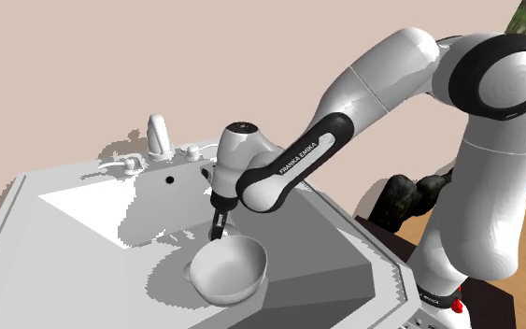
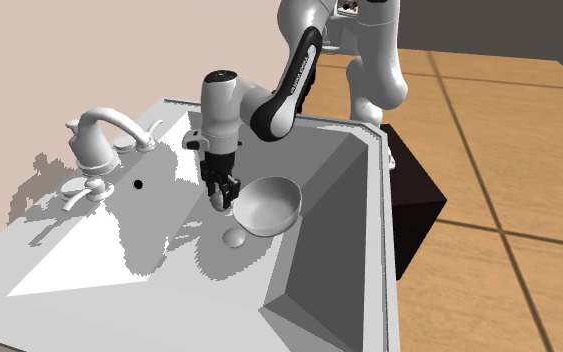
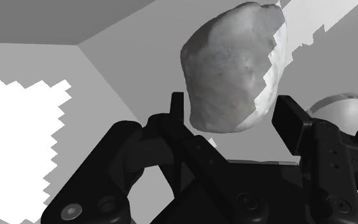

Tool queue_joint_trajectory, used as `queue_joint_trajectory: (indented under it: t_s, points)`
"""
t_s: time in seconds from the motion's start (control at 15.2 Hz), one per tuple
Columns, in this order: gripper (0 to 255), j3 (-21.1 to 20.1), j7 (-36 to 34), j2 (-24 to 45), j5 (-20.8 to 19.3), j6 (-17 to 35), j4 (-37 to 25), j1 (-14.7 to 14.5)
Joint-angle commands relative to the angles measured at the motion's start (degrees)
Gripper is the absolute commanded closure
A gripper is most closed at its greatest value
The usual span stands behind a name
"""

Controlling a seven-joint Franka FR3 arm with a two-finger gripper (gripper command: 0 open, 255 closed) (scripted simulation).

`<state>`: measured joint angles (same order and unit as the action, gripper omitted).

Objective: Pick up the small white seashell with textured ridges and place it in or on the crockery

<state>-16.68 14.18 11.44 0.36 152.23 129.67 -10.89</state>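
**Pincer loaded, bowl right alongside**

Down in the grey sink, just beside the white bowl, both fingers pinch the pale ridged seashell. I reckon the move is a short lift over the rim, centre above the hollow, then release low so it settles instead of bouncing out.

Plain beige wall, white sink with faucet, wooden floor; bright hard-edged sunlit patch just beside fingers.
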Motion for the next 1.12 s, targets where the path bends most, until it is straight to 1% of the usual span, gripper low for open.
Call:
queue_joint_trajectory:
  t_s: [0.0, 0.13, 0.2, 1.06]
  points:
    - [255, -0.20, 0.02, 0.89, -0.08, -0.28, 0.45, -0.21]
    - [255, -0.45, -0.29, -0.04, 0.14, -0.75, 0.85, -0.40]
    - [255, -0.20, 0.73, 0.29, 0.41, 0.69, 2.01, 0.15]
    - [255, -1.09, 2.50, -7.30, 3.62, -8.92, -0.28, 0.96]
